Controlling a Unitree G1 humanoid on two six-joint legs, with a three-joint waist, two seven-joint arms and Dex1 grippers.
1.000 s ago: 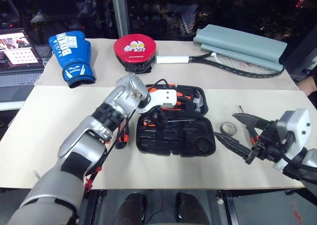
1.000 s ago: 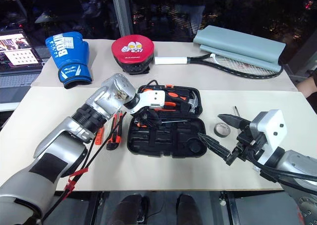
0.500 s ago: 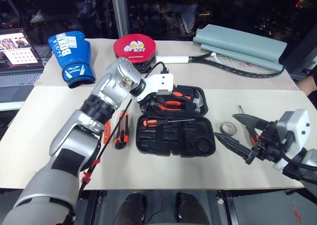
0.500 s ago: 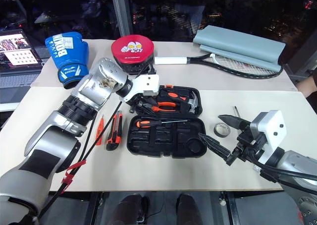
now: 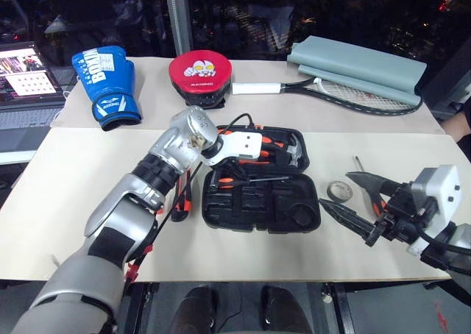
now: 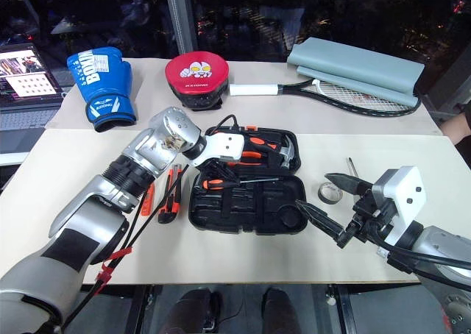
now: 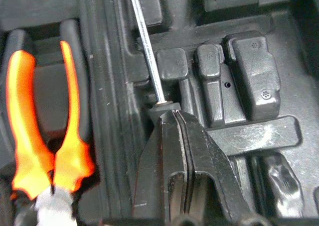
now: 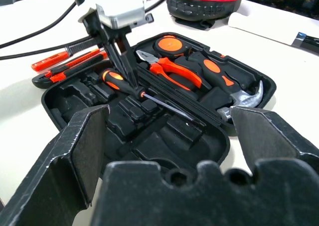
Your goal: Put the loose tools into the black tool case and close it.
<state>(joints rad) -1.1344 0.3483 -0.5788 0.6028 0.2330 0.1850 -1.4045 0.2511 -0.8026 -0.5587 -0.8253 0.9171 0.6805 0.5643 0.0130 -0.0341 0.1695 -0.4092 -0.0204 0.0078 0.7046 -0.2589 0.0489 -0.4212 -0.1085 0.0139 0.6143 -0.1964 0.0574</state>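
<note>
Head views: the black tool case (image 6: 246, 190) lies open on the pale table (image 6: 66, 165), its far half holding the orange-handled pliers (image 6: 250, 155) and a steel-headed hammer (image 6: 287, 152). The left gripper (image 6: 212, 173) reaches down into the case with its fingers pressed together over the handle of an orange-and-black screwdriver (image 6: 228, 182) that lies across the near half. A utility knife (image 6: 173, 196) and a slim orange tester screwdriver (image 6: 149, 199) lie on the table just left of the case, partly behind the left arm; a small tape roll (image 6: 330, 193) lies to its right. The right gripper (image 6: 329, 205) hovers near the case's right end, jaws spread wide and empty. Beyond the case: blue boxing glove (image 6: 99, 84), red punch pad (image 6: 196, 75), racket (image 6: 346, 98).

Left wrist view: closed fingers (image 7: 184, 151) meet at the screwdriver's black collar, its steel shaft (image 7: 145, 44) running away over the moulded recesses; pliers handles beside it.

Right wrist view: parted fingers (image 8: 79, 151) frame the open case and the left gripper (image 8: 119, 61) bearing on the screwdriver handle
</note>
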